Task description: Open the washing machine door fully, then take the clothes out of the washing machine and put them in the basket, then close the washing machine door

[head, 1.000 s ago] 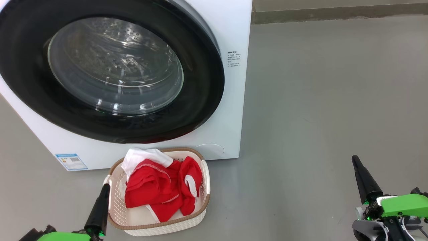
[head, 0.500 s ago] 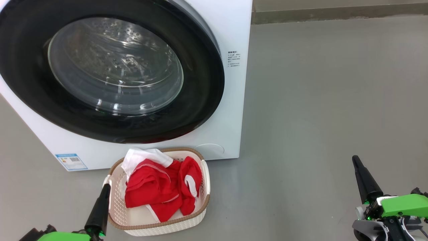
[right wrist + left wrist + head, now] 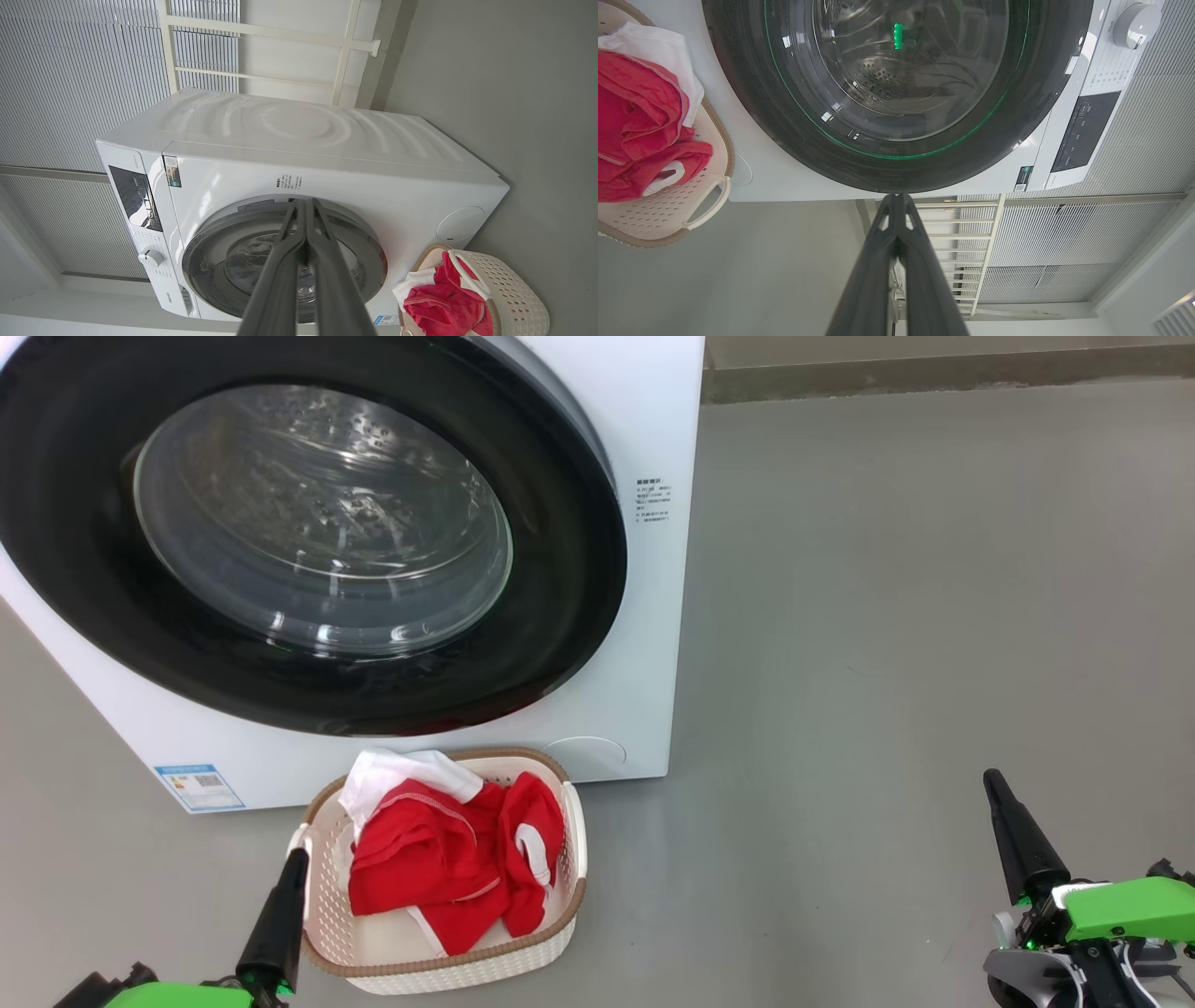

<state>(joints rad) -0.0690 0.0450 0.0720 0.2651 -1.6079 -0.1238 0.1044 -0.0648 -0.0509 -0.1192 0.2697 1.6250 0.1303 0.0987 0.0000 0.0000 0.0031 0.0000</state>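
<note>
You're looking at the washing machine door [image 3: 308, 532] shut flush on the washing machine [image 3: 649, 644], upper left of the head view. The clothes [image 3: 448, 868] lie in the basket [image 3: 448, 973], bottom centre, just in front of the machine. Your left gripper [image 3: 298, 855] is lower left, fingers pressed together, tip just beside the basket's left rim. Your right gripper [image 3: 991, 778] is lower right, fingers pressed together, empty, well apart from the basket.

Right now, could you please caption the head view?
Red clothes lie in the cream perforated basket before the closed black-rimmed glass door of the white washer.
</note>
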